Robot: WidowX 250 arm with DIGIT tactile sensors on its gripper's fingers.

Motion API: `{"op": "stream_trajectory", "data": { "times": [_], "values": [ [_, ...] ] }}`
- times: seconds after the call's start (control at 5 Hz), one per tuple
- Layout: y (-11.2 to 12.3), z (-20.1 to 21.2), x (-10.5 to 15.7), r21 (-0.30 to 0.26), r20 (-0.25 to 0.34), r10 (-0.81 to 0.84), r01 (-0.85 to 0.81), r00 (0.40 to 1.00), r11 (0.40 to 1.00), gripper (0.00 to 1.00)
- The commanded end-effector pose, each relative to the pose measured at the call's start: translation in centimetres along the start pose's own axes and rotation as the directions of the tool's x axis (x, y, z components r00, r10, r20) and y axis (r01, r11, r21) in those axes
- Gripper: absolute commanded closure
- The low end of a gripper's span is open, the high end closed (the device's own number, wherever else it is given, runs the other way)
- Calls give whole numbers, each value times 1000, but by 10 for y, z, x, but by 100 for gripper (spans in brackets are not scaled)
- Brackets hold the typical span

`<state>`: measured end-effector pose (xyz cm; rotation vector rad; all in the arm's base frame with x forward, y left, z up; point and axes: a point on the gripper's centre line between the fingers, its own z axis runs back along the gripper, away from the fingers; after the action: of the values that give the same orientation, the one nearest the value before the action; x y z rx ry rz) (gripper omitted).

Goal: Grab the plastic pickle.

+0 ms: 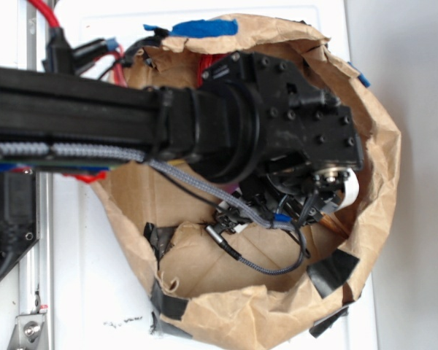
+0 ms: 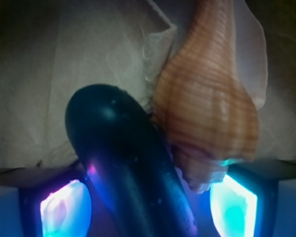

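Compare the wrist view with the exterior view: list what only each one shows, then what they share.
Only the wrist view shows the plastic pickle, dark and glossy, lying between the two glowing pads of the pincer, with a tan ribbed seashell touching its right side. Only the exterior view shows the black arm reaching into the taped brown paper bag on a white surface, and its grey cable. Both show crumpled brown paper under the pincer.
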<state>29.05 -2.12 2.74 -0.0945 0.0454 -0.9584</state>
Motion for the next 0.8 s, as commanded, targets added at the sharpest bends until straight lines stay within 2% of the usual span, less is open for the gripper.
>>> {"op": "stream_trajectory", "data": {
  "times": [0.0, 0.4, 0.6],
  "values": [
    [-9, 14, 6, 42, 44, -26, 24, 999, 999, 100],
    [-5, 18, 3, 41, 58, -8, 6, 998, 999, 100],
    [-1, 38, -6, 62, 106, 53, -60, 993, 996, 100]
  ]
}}
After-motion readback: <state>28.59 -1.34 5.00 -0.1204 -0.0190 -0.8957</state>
